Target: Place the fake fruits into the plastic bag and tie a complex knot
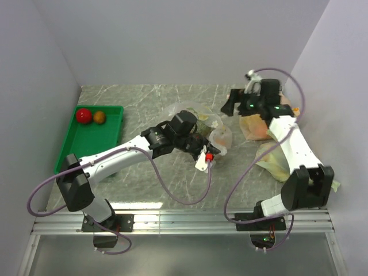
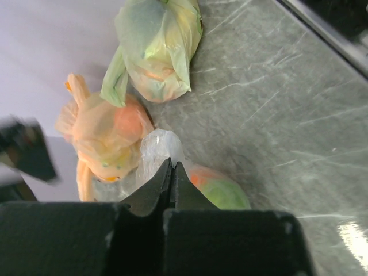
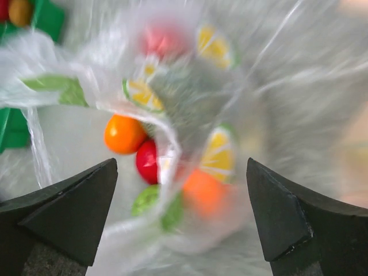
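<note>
The table (image 1: 149, 98) has a green tray (image 1: 109, 135) on its left side. The plastic bag (image 1: 221, 138) sits in the middle of the table, and some of the fake fruits (image 3: 123, 133) are inside it. The left gripper (image 2: 172, 172) is pressed tight on a fold of the bag. The right gripper (image 3: 181, 167) is spread wide with nothing in it, facing the bag. A red ball (image 1: 84, 115) and an orange ball (image 1: 99, 117) lie in the tray.

The thin plastic could slip out of the tight pinch. Then the bag may flop shut, or fruit may roll out.

The right wrist view is blurry. I think four balls are inside, but I am not sure. The bag's handle loops are hard to find.
</note>
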`<state>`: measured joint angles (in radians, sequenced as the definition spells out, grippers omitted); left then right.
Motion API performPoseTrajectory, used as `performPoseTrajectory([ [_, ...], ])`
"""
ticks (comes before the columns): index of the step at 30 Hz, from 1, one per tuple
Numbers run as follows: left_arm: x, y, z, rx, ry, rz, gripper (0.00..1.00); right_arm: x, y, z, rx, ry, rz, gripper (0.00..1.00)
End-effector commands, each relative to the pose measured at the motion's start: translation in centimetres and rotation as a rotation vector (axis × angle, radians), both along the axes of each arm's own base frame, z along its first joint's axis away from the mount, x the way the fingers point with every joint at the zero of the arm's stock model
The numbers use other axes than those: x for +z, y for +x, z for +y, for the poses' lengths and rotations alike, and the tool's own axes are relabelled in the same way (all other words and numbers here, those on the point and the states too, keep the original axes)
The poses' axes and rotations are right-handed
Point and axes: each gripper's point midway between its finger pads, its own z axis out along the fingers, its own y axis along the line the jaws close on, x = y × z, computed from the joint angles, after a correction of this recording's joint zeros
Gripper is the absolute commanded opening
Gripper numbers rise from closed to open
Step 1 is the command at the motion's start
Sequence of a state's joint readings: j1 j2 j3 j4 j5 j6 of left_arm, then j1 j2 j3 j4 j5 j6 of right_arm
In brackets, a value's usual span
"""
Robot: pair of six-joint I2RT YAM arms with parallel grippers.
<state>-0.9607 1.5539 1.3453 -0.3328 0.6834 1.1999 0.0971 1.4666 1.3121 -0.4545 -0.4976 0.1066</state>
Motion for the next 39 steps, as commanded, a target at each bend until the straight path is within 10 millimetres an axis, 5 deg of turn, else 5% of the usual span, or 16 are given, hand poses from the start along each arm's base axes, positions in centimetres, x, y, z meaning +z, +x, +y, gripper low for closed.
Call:
performPoseTrajectory([
  [1, 4.1, -0.7, 1.0, 0.080, -0.049, 0.184, 0.00, 6.1, -1.5, -2.6, 0.080, -0.057, -0.258, 1.00],
  [3, 5.2, 0.1, 0.8, 0.117, -0.086, 0.242, 0.00, 7.1, -3.3, -4.2, 0.095, -0.088, -0.342, 1.00],
  [4, 5.9, 0.2, 0.6, 0.140, -0.098, 0.310, 0.00, 5.7, -4.5, -3.6, 0.148, -0.061, -0.344, 1.00],
  [6, 6.6, 1.1, 0.4, 0.166, -0.124, 0.380, 0.00, 7.0, -7.4, -3.3, 0.200, -0.074, -0.473, 1.00],
  [7, 7.5, 1.0, 0.4, 0.171, -0.139, 0.451, 0.00, 5.3, -8.5, -3.1, 0.222, -0.079, -0.497, 1.00],
  [8, 7.5, 1.7, 0.5, 0.189, -0.145, 0.488, 0.00, 6.8, -10.5, -2.7, 0.258, -0.116, -0.609, 1.00],
  [14, 9.2, 3.2, -0.3, 0.189, -0.173, 0.614, 0.00, 5.7, -14.9, -1.6, 0.365, -0.187, -0.795, 1.00],
  [19, 10.4, 3.5, -1.3, 0.165, -0.189, 0.667, 0.00, 7.3, -13.9, -0.1, 0.374, -0.148, -0.894, 1.00],
  [24, 10.4, 4.2, -2.4, 0.160, -0.192, 0.699, 0.00, 7.1, -13.9, 4.2, 0.486, -0.095, -0.896, 1.00],
  [30, 11.2, 4.4, -2.7, 0.135, -0.213, 0.691, 0.00, 6.7, -12.3, 5.5, 0.465, -0.072, -0.896, 0.94],
  [39, 13.2, 4.4, -1.3, 0.148, -0.253, 0.713, 0.00, 4.3, -10.7, 5.4, 0.446, -0.102, -0.868, 0.35],
])
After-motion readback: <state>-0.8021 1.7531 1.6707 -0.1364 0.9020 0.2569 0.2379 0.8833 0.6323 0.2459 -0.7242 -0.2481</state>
